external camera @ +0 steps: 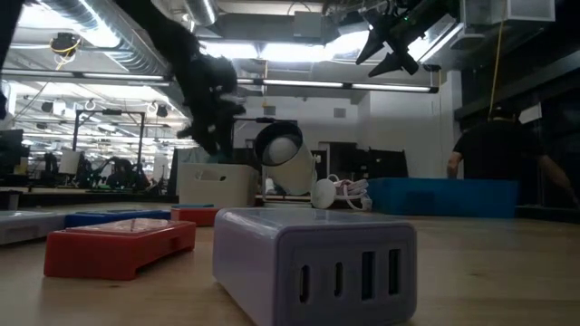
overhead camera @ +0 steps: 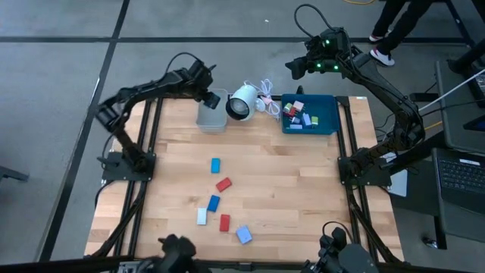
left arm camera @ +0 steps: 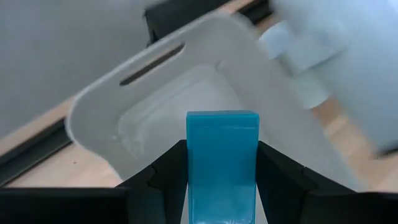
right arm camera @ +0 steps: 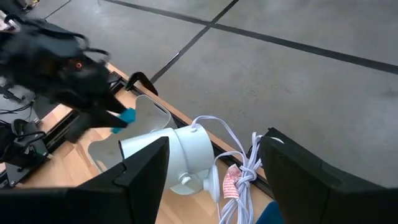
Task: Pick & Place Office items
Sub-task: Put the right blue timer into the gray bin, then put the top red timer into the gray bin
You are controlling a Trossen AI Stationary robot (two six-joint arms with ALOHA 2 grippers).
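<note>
Left gripper [left arm camera: 222,186] pinches a light-blue block [left arm camera: 222,155] over the grey bin [overhead camera: 211,117] at the tabletop's far edge; we'd centre, lower, then release; right gripper [overhead camera: 297,67] waits open.

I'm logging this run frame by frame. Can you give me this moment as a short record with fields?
left gripper: shut on light-blue block, above grey bin
right gripper: open, raised beyond blue tray
blue tray: holds several small blocks
table: six loose blocks, red, blue, white
lamp with cord: between bin and tray
</note>
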